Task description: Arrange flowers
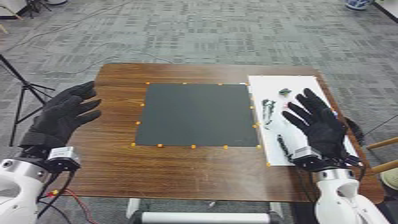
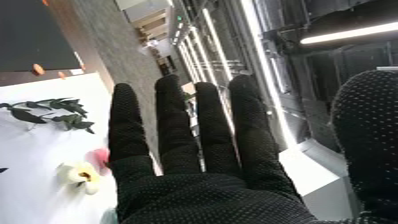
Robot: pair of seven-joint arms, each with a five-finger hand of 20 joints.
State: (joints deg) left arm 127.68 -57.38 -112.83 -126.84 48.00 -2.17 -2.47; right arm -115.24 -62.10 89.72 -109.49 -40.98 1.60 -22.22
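In the head view, my right hand (image 1: 318,122) is over the white sheet on the table's right side, its fingers straight and spread, holding nothing. Flower stems lie on that sheet: a leafy green stem (image 1: 268,111) left of the hand, a small green piece (image 1: 284,92) farther back, and a dark stem (image 1: 283,145) nearer the front. My left hand (image 1: 62,115) is open at the table's left edge. In the right wrist view, my right hand (image 2: 213,195) has straight fingers, beside a green leafy sprig (image 2: 55,112) and a cream flower (image 2: 82,175) with pink petals by it.
A dark square mat (image 1: 197,115), ringed by small orange markers, lies mid-table. The white sheet (image 1: 277,82) runs along the right side of the brown table (image 1: 195,175). A black tripod (image 1: 27,89) stands on the floor at left, and a wooden stool (image 1: 387,155) at right.
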